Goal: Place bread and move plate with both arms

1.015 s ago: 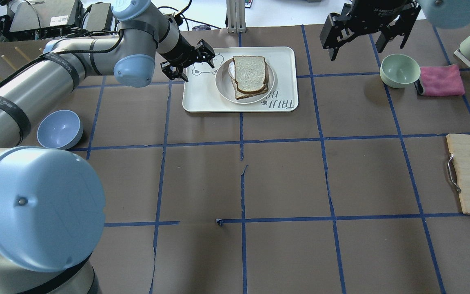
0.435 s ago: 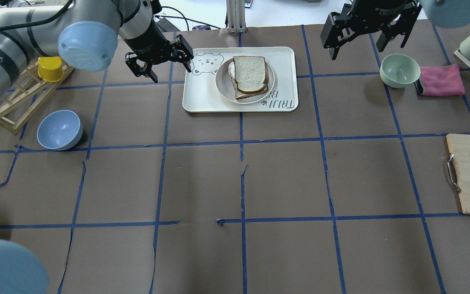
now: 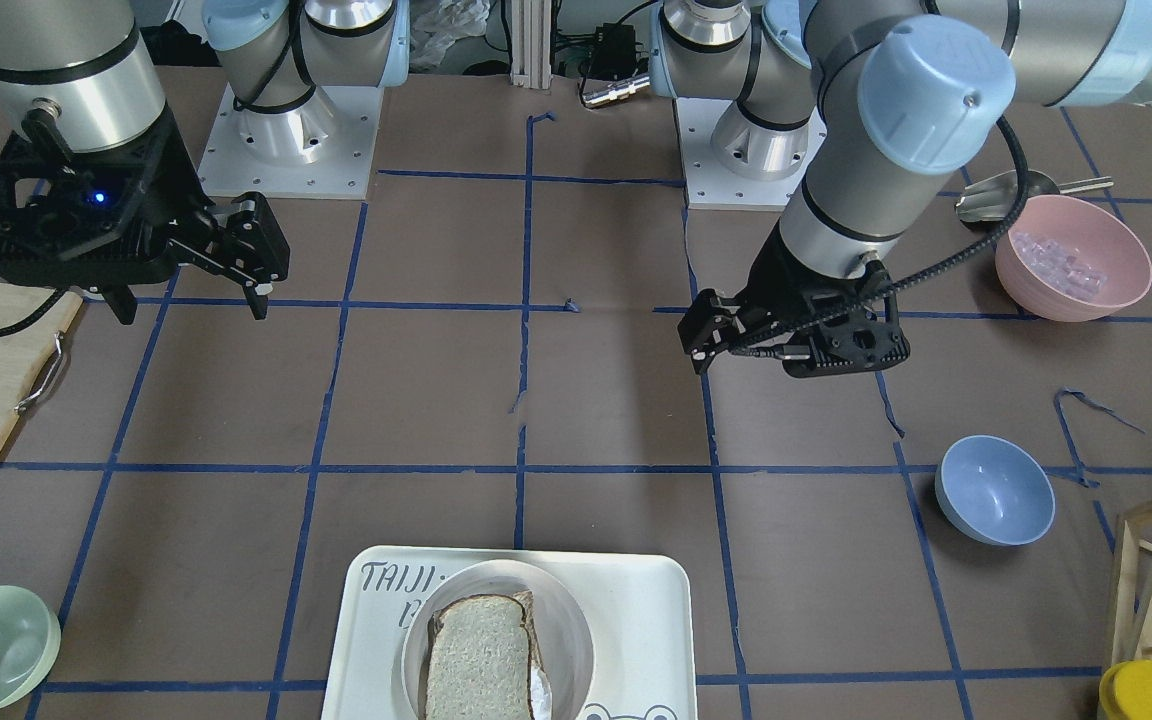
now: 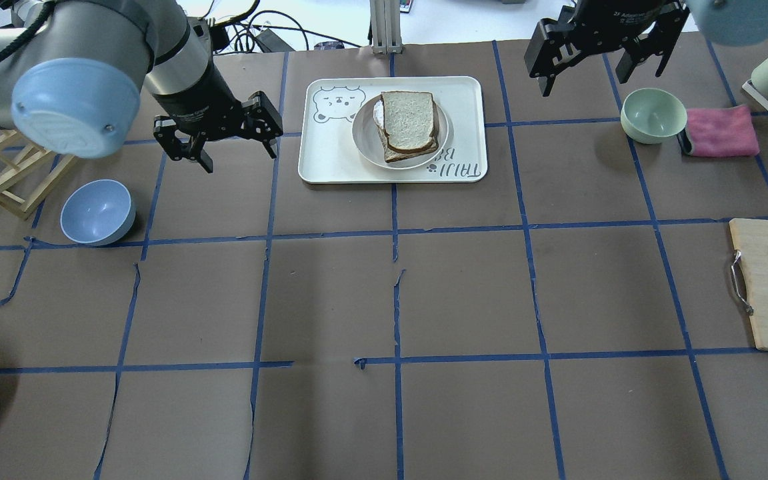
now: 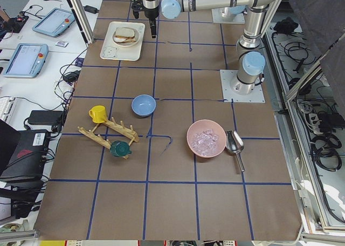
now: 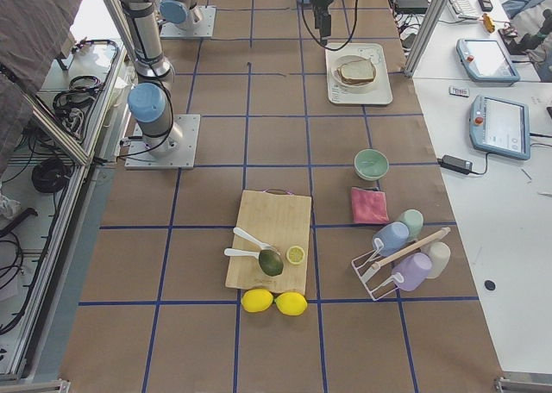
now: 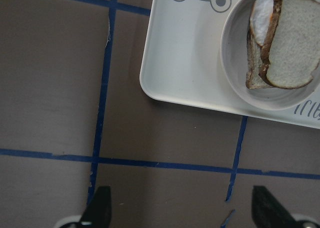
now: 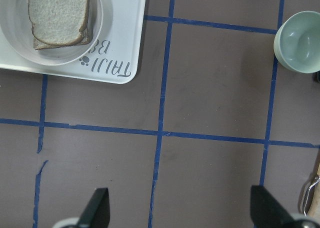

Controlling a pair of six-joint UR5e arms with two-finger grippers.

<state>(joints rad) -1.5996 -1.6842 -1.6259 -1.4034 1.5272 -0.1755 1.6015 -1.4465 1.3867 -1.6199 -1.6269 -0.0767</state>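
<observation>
Brown paper gridded with blue tape covers the bench [image 4: 464, 293]. Reading the overhead view left to right, I judge the bread step done and the two-arm plate move not yet begun. At the far left edge a pink bowl [image 3: 1076, 300] holds clear cube-like pieces. The blue bowl [image 4: 97, 212], at 8 o'clock from the left tool [image 4: 239, 159], is empty. That tool hangs with its jaws wide apart and nothing in them, at 9 o'clock of the tray [image 4: 331, 163] and just clear of it. On the tray sits the plate [image 4: 365, 145], and in it the bread [image 4: 409, 119] lies flat on top of the egg slice [image 4: 394, 153]. The right tool [image 4: 597, 73], likewise spread and empty, hangs at 2 o'clock of the tray, well apart from it. The green bowl [image 4: 654, 115], at 3 o'clock, is empty. Next I'd bring both tools down to the plate's raised rim, one at 9 o'clock and one at 3, and close evenly; a lopsided lift could tip the stack, I reckon.
</observation>
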